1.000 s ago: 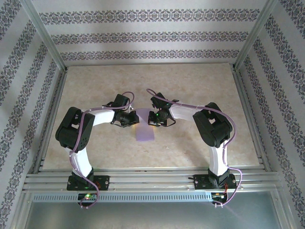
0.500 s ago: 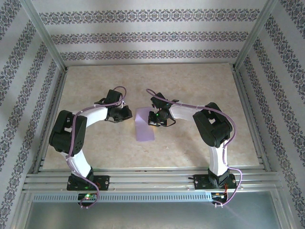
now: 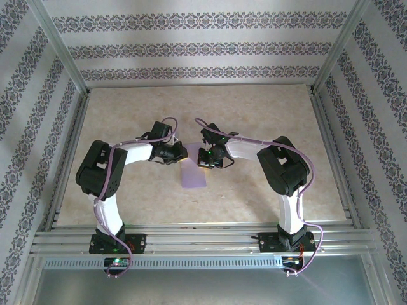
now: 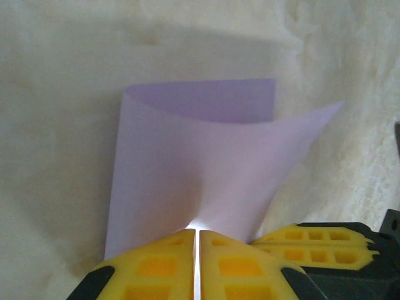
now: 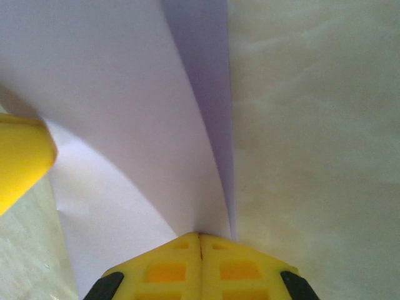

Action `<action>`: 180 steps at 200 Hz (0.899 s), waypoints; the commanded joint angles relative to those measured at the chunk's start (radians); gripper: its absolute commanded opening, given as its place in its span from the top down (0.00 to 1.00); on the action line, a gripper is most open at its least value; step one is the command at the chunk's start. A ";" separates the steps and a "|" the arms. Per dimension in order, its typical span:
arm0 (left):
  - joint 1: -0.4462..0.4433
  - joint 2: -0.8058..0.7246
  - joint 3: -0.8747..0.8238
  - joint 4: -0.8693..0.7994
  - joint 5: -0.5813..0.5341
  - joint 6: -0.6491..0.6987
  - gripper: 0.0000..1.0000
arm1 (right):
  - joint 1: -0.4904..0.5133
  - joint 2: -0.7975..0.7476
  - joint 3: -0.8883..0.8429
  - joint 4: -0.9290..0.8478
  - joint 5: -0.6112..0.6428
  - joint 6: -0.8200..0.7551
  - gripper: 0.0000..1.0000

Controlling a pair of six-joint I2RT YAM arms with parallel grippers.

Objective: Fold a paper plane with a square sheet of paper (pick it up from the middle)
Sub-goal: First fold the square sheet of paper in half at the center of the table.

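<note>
The square sheet of paper (image 3: pixel 193 175), pale lavender, lies mid-table with its far part lifted and curled over. My left gripper (image 3: pixel 182 154) sits at its far left edge and my right gripper (image 3: pixel 202 159) at its far right edge. Seen from the left wrist, the left gripper (image 4: pixel 197 231) is slightly open at the sheet (image 4: pixel 200 150), which puckers at the tips; a right finger (image 4: pixel 325 244) shows beside it. In the right wrist view, the right gripper (image 5: pixel 200 235) is shut on the sheet's curled edge (image 5: pixel 125 112). The paper plane is not folded yet.
The beige table (image 3: pixel 267 108) is fenced by metal posts and patterned walls at the back and sides. Aluminium rails (image 3: pixel 203 238) run along the near edge by the arm bases.
Half a second ago the left gripper had pulled back to the left, off the sheet; now it is back at the sheet's far left edge. The right arm has held still.
</note>
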 commanded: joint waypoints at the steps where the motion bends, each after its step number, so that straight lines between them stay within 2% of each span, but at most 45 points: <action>1: 0.001 0.026 0.046 -0.016 -0.008 -0.018 0.90 | 0.002 0.187 -0.092 -0.201 0.203 -0.029 0.99; 33: 0.012 0.059 0.061 -0.053 -0.084 -0.020 0.90 | 0.003 0.192 -0.093 -0.210 0.213 -0.034 0.99; 109: 0.055 0.069 0.014 0.008 -0.123 -0.030 0.90 | -0.001 0.208 -0.102 -0.218 0.225 -0.049 0.99; 180: 0.138 0.103 0.042 0.059 -0.025 -0.010 0.89 | -0.006 0.216 -0.107 -0.217 0.229 -0.053 0.99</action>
